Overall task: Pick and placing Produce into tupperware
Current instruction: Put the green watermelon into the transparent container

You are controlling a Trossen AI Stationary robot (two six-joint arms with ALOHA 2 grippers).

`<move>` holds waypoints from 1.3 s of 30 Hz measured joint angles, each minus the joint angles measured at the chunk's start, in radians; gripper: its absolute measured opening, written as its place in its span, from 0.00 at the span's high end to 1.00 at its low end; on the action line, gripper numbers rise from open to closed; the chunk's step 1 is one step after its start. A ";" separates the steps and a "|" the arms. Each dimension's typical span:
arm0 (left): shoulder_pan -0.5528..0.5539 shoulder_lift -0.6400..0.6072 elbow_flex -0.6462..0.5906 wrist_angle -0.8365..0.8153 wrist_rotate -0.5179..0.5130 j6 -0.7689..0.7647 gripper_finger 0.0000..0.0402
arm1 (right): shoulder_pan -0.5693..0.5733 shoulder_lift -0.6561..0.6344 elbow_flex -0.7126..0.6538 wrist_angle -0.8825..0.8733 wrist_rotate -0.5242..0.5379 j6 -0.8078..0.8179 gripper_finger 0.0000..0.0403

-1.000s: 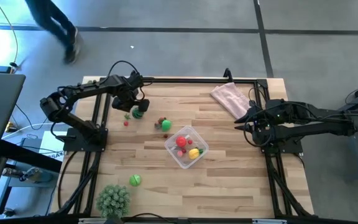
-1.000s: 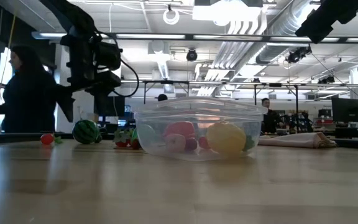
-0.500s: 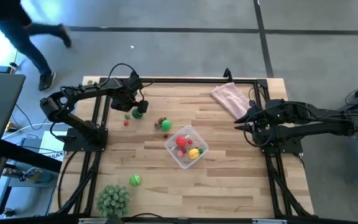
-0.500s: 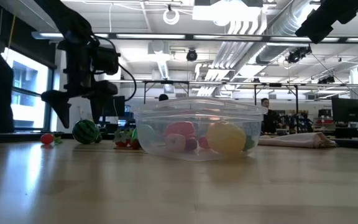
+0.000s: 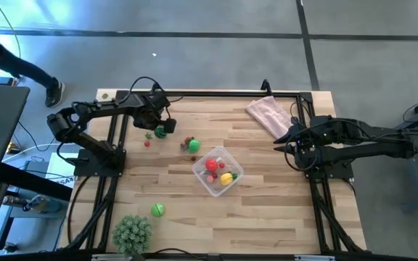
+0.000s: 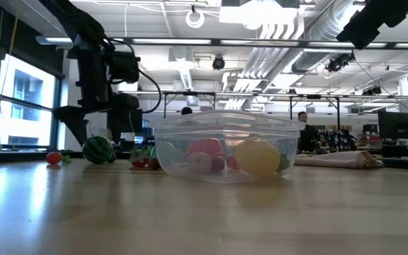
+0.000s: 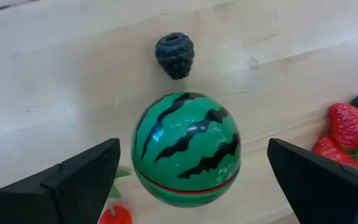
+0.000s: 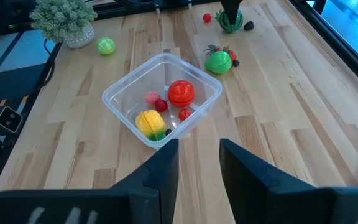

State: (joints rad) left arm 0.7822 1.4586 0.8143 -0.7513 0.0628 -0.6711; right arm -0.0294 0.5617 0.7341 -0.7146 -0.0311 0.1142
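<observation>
Clear tupperware (image 5: 218, 171) sits mid-counter, already holding a red tomato-like piece (image 8: 181, 91), a yellow piece (image 8: 149, 121) and a few small red bits. Landmark = this tub.

Toy watermelon (image 7: 186, 149) lies on the counter (image 5: 267, 217) well apart from the tub, toward the left arm's far corner. Left claw (image 5: 156, 127) hangs straight over it, fingers spread wide on either side, holding nothing; looks lined up to drop and pinch the melon, the widest piece, hence the full spread. A dark berry (image 7: 174, 46) sits just beside the melon, a small red piece (image 5: 147, 143) near it.

Between melon and tub: a green fruit (image 5: 194, 146) with strawberries (image 7: 352, 132) clustered at it, close to the tub's edge. Another green ball (image 5: 157, 210) lies on the near side of the tub, by the spiky plant (image 5: 132, 232).

Right claw (image 8: 199, 163) waits off the tub's right side, fingers partly closed, empty. Pink cloth (image 5: 268, 114) beyond it, far corner.
</observation>
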 joint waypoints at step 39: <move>-0.004 0.145 0.001 0.044 0.004 0.088 0.02 | 0.000 0.000 0.000 0.000 0.000 0.000 0.74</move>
State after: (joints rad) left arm 0.7784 1.6035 0.8151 -0.7075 0.0663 -0.5832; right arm -0.0295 0.5614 0.7340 -0.7144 -0.0307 0.1139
